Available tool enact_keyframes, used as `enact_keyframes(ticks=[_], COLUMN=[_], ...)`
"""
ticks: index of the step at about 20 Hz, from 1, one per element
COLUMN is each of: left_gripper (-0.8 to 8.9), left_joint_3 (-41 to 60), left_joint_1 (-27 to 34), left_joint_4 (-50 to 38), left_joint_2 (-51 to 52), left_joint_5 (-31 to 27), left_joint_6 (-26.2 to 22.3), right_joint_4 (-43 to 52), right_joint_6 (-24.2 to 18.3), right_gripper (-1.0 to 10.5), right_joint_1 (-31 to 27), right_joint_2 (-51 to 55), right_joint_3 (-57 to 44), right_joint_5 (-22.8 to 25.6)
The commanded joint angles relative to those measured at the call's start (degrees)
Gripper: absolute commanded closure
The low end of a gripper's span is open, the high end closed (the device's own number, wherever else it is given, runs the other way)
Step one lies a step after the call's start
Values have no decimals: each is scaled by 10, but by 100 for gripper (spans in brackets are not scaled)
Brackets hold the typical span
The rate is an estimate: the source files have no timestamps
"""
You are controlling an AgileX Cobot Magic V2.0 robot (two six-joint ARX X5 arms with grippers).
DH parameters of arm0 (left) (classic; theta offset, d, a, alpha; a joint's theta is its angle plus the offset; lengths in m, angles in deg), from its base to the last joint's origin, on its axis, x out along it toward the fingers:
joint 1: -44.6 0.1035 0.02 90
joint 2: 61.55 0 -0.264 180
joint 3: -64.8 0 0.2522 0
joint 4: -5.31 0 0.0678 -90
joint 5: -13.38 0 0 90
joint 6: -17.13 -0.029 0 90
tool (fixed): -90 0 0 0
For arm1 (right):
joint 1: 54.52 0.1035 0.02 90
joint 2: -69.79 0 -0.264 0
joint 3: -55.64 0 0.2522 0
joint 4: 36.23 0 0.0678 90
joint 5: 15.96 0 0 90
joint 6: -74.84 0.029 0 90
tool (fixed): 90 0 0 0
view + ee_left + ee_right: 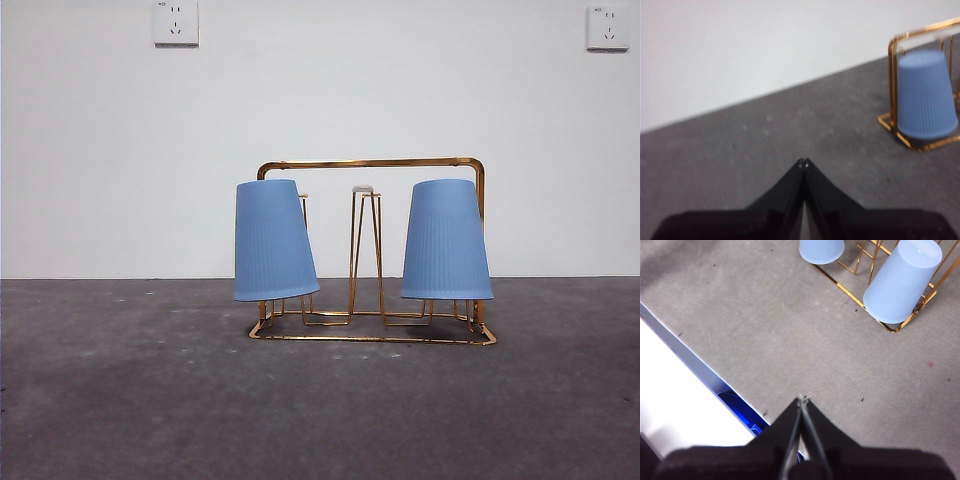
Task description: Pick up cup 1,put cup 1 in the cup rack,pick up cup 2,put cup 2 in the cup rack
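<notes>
Plain white wall w/ two white power sockets, one upper left & one upper right, behind a dark grey, speckled tabletop, evenly lit.

cup rack: gold wire, pale prong tips. cup 1 and cup 2: light blue, fine vertical ribbing. table: dark grey, mottled with pale specks. wall: white. left gripper and right gripper: black.

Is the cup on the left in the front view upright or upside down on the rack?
Upside down: the left cup hangs mouth-down over a prong of the cup rack, leaning slightly, its closed base on top.
</notes>
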State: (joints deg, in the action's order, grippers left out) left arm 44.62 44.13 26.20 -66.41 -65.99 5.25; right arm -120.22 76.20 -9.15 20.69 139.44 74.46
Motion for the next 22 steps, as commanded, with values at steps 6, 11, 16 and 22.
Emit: enact_keyframes(ticks=[6, 11, 16, 22], left_gripper=[817, 817, 817, 817], left_joint_3=[60, 60, 60, 60], left_joint_1=[2, 2, 2, 2], left_joint_4=[23, 18, 18, 18], left_joint_2=[47, 46, 39, 36], left_joint_5=[-1, -2, -1, -1], left_joint_6=[60, 78, 78, 78], right_joint_4=[2, 3, 3, 3], right_joint_6=[5, 5, 5, 5], right_gripper=[945, 945, 945, 945], right_joint_1=[0, 0, 0, 0], right_joint_2=[1, 1, 1, 1], right_joint_3=[-5, -5, -5, -5], right_joint_5=[1, 3, 3, 3])
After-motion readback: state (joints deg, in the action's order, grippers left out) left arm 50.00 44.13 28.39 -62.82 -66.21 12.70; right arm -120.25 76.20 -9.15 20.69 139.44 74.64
